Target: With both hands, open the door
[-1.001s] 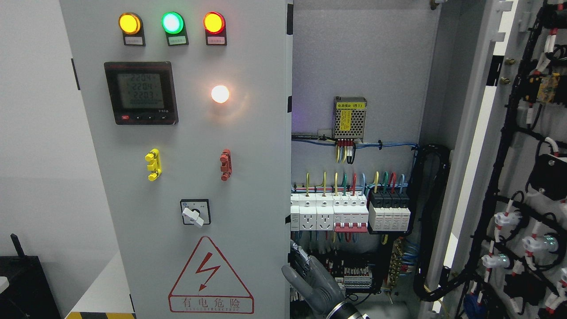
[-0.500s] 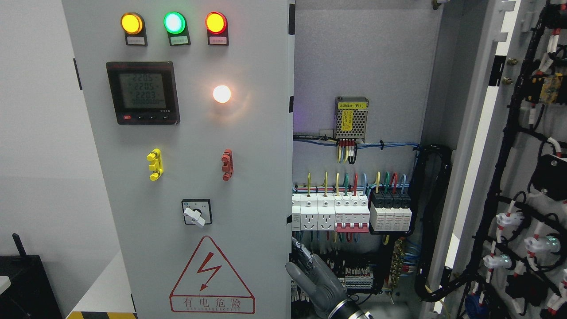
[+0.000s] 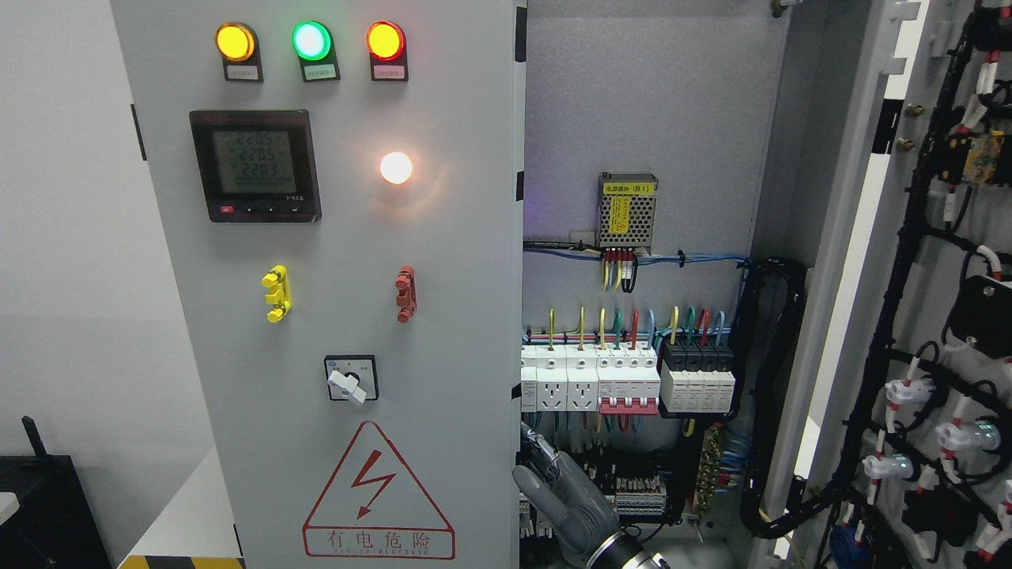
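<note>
The grey left door [image 3: 356,316] carries four lamps, a meter, a rotary switch and a warning triangle; it covers the cabinet's left half. Swung wide, the right door [image 3: 933,316] shows its wired inner side. My right hand [image 3: 557,490] rises from the bottom edge just right of the left door's free edge [image 3: 522,356]. Its grey fingers [image 3: 538,450] are stretched upward and the thumb is spread, holding nothing. Whether the fingertips touch the door's edge I cannot tell. The left hand is out of view.
Inside the cabinet sit a power supply [image 3: 626,209], a row of white and black breakers [image 3: 624,383] and terminal blocks behind the hand. Black cable bundles [image 3: 779,379] run along the right frame. A dark object [image 3: 39,506] stands at the lower left.
My right hand has drifted slightly to the right beside the left door's edge. The view has shifted a few pixels. The doors look unchanged.
</note>
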Robot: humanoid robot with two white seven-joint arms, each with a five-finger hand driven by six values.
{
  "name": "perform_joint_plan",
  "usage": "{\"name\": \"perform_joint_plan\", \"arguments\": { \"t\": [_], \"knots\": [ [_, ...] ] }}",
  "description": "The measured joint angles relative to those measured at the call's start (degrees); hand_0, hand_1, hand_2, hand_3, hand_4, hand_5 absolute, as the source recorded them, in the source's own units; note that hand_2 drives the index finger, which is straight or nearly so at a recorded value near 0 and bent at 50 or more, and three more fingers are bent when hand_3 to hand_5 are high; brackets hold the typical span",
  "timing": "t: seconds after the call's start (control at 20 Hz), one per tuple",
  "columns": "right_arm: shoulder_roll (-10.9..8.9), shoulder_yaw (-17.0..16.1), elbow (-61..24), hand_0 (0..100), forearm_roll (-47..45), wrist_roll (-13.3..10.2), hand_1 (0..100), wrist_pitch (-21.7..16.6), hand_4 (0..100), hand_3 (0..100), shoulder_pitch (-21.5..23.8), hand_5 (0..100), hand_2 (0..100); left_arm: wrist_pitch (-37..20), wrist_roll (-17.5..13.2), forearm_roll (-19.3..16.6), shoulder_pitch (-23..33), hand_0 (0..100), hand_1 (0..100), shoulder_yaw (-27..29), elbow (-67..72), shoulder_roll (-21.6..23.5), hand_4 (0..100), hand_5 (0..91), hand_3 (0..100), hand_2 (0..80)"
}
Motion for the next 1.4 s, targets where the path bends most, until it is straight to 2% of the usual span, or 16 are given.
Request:
{"name": "perform_joint_plan", "arguments": {
  "t": [0.3,0.95,1.4],
  "knots": [
    [-0.05,0.02,0.74,12,-0.17,0.42,39,0.03,0,0,-0.67,0,0,0.00,0.00,0.02,0.00,12,39,0.00,0.00,-0.01,0,0.0,0,0.0],
    [-0.12,-0.06,1.65,12,-0.48,3.54,39,0.12,0,0,-1.69,0,0,0.00,0.00,0.02,0.00,12,39,0.00,0.00,-0.01,0,0.0,0,0.0],
    [-0.14,-0.06,1.92,12,-0.58,4.62,39,0.17,0,0,-1.97,0,0,0.00,-0.01,0.01,0.00,12,39,0.00,0.00,0.00,0,0.0,0,0.0]
  ]
}}
